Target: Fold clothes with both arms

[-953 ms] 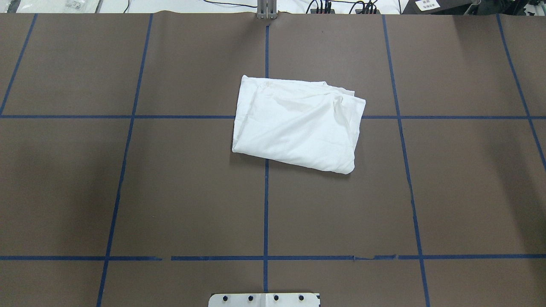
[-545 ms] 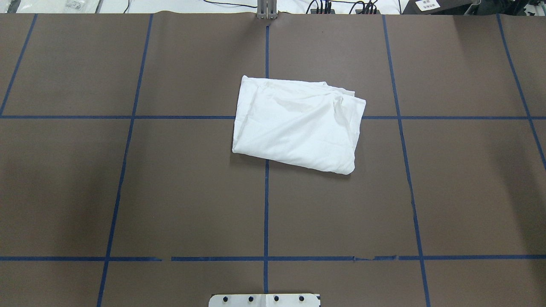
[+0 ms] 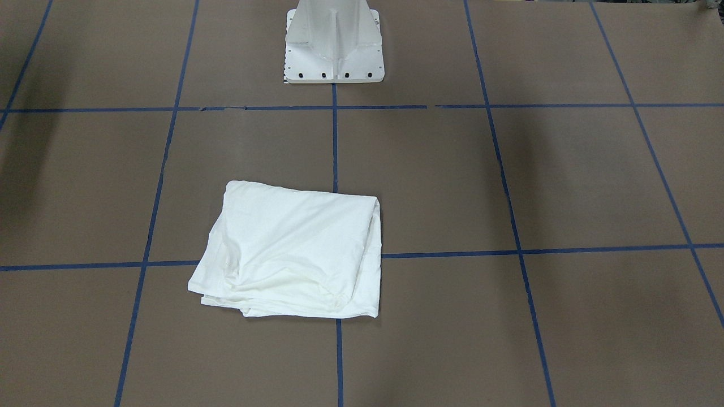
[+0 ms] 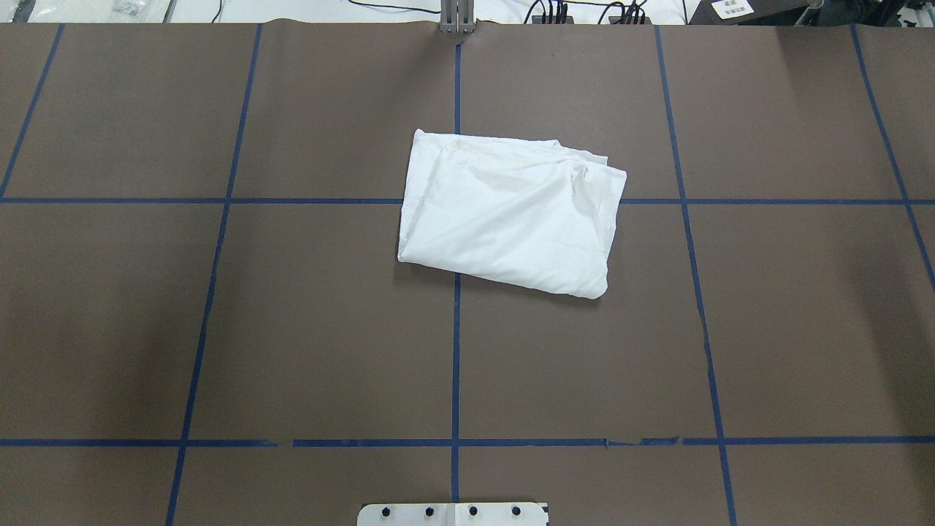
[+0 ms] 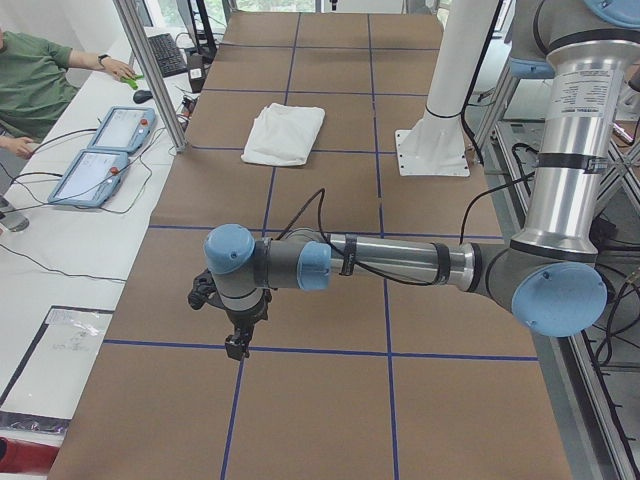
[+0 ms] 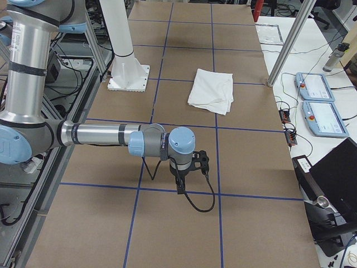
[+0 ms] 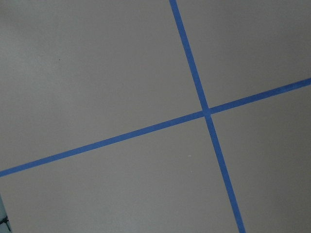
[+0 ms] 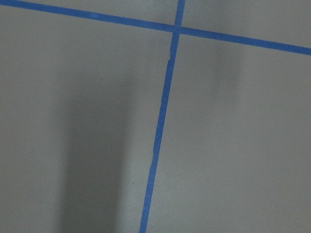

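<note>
The white T-shirt [image 4: 511, 212] lies folded into a rough rectangle near the middle of the table, with no print showing. It also shows in the front view [image 3: 294, 251], the left side view [image 5: 284, 133] and the right side view [image 6: 212, 90]. My left gripper [image 5: 236, 345] hangs over the table's left end, far from the shirt. My right gripper [image 6: 180, 190] hangs over the right end, also far from it. Both show only in the side views, so I cannot tell whether they are open or shut. Both wrist views show only bare table.
The brown table [image 4: 292, 329] carries a grid of blue tape lines. The white pedestal base [image 3: 334, 45] stands at the robot's side. Tablets [image 5: 100, 160] and an operator [image 5: 30, 80] are beyond the far edge.
</note>
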Motion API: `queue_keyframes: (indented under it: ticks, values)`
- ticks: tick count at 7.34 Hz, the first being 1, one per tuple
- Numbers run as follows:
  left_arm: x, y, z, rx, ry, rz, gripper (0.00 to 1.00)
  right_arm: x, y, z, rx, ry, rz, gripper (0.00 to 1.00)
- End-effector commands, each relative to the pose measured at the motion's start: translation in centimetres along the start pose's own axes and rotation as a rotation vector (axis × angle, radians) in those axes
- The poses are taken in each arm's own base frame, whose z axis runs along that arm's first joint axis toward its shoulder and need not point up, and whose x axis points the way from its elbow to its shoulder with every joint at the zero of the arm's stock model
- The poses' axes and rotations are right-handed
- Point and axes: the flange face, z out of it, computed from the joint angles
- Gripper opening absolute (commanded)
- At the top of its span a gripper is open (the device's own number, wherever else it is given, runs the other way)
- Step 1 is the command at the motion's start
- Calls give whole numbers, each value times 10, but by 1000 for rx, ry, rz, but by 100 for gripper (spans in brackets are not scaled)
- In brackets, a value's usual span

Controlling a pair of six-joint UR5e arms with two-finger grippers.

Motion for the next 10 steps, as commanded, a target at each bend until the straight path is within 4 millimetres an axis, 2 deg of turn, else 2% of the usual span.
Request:
queue_keyframes:
  ticks: [1, 4, 9, 10]
  values:
    - [9, 0, -8, 24, 14, 27, 100, -1, -1, -1, 2, -1, -1, 100]
    - [11, 16, 2, 4, 16, 17, 100, -2, 0, -1, 4, -5, -3, 100]
    - [4, 25, 11, -15, 28, -12, 100, -5, -1, -4, 11, -9, 17, 100]
    - [2, 37, 19, -26, 53, -29, 100, -4, 3, -2, 6, -9, 21, 100]
